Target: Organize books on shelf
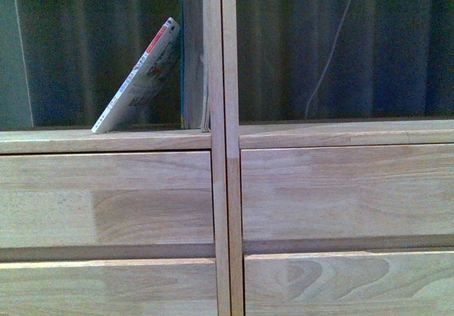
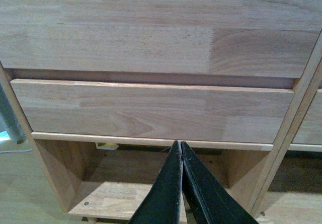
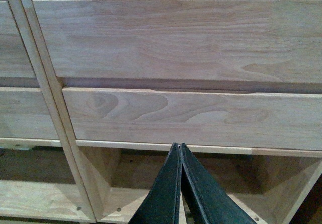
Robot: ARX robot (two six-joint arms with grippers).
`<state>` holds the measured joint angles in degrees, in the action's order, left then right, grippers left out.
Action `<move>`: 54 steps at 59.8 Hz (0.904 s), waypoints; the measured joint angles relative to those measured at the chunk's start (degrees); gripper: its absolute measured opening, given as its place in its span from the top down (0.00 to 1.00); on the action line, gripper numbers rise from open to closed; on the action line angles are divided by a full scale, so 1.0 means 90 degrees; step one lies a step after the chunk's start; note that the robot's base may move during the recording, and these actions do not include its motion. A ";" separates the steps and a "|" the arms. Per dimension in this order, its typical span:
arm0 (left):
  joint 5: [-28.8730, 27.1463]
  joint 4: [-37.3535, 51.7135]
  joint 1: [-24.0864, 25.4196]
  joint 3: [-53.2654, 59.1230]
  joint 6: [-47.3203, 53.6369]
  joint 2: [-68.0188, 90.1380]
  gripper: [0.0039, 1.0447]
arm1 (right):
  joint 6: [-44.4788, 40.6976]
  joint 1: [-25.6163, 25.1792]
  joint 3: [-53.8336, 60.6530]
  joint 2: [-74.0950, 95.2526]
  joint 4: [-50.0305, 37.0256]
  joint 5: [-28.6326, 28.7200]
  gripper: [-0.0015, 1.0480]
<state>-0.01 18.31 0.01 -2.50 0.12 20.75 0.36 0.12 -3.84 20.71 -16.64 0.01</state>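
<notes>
In the shelf [image 1: 220, 188] upper left compartment, the white book [image 1: 138, 82] leans toward 1 o'clock against the upright teal-edged book [image 1: 191, 53], while the left tool [image 2: 180, 146] and right tool [image 3: 180, 147], fingers together and empty, face the drawer fronts.

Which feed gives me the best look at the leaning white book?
The front view: the white book leans rightward in the shelf's upper left compartment, top against upright books. Both wrist views show only drawer fronts and lower compartments, no book.
</notes>
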 joint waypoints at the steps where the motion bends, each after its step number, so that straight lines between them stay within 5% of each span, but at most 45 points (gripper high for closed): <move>1: 0.0002 0.0024 -0.0002 0.0032 0.0000 -0.0029 0.98 | 0.0000 0.0000 0.0015 -0.0039 0.0024 0.0000 0.97; 37: -0.0002 -0.0901 -0.0002 0.0204 0.0000 -0.1175 0.98 | -0.0005 0.0000 0.0338 -0.1137 0.0682 0.0002 0.97; 42: -0.0002 -0.1831 -0.0002 0.0202 -0.0002 -0.1897 0.98 | -0.0007 0.0000 0.0335 -0.1756 0.1506 0.0002 0.97; 54: -0.0002 -0.2023 -0.0002 0.0202 0.0000 -0.2261 0.98 | -0.0010 0.0000 0.0335 -0.2261 0.1841 -0.0012 0.97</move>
<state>-0.03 0.10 -0.01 -0.69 0.12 0.40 0.27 0.12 -0.82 0.36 -0.08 -0.10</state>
